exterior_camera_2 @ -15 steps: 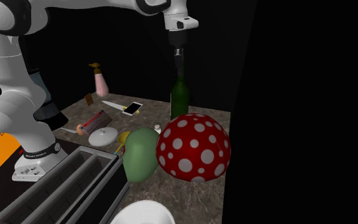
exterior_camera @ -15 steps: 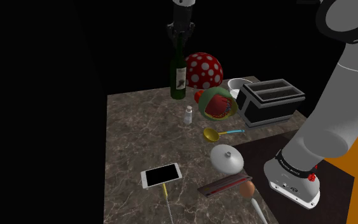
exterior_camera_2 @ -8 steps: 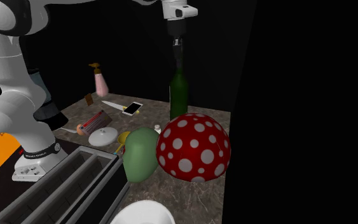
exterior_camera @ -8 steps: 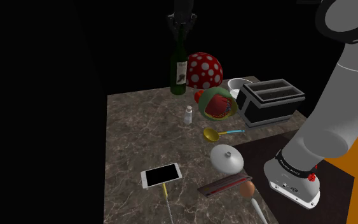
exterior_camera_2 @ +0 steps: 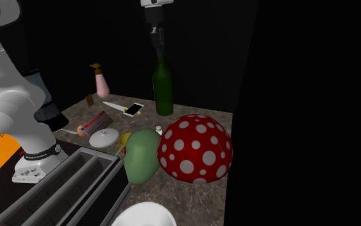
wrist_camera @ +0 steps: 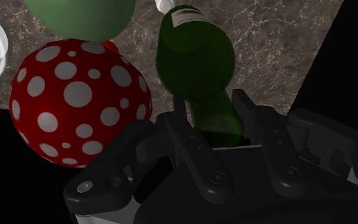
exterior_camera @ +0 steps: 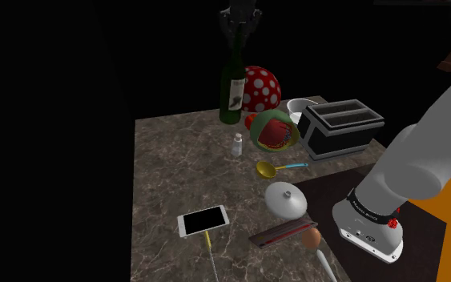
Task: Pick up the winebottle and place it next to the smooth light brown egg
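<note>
The dark green winebottle with a pale label hangs slightly tilted just above the far edge of the marble table. My gripper is shut on its neck from above. In the second exterior view the winebottle hangs under the gripper, behind the spotted ball. In the wrist view the black fingers clasp the neck of the winebottle. The light brown egg lies at the near edge beside a red book, close to the arm's base; the egg also appears in the second exterior view.
A red white-spotted ball, a green bowl, a white cup and a toaster crowd the far right. A small shaker, yellow spoon, white lid and phone lie between bottle and egg.
The gripper has risen with the winebottle and carried it toward the shoulder view's right, the second exterior view's left; the bottle's base has left the table and it now leans a little.
</note>
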`<action>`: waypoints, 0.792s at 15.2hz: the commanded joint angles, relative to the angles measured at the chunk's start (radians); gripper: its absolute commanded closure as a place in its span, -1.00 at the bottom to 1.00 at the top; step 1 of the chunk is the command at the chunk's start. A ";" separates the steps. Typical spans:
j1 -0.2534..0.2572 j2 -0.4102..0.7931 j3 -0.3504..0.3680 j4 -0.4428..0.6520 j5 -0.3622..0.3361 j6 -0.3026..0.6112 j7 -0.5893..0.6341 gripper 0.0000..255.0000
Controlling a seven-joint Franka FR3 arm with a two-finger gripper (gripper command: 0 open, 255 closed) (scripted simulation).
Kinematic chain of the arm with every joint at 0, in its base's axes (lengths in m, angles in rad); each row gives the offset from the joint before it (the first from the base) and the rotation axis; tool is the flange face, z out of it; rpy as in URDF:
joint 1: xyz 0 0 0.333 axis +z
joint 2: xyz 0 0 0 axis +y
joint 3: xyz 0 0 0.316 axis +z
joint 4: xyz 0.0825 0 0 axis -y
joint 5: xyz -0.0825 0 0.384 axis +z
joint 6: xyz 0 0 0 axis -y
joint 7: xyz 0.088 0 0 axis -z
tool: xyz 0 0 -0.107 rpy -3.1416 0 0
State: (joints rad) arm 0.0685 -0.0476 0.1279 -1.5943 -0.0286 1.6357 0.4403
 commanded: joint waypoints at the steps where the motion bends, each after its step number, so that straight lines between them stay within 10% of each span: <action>1: 0.014 -0.056 0.015 -0.040 0.006 -0.017 0.028 1.00; 12: 0.078 -0.307 0.095 -0.146 0.057 -0.160 0.167 1.00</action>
State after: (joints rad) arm 0.1403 -0.3280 0.2153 -1.7332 0.0211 1.4955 0.5925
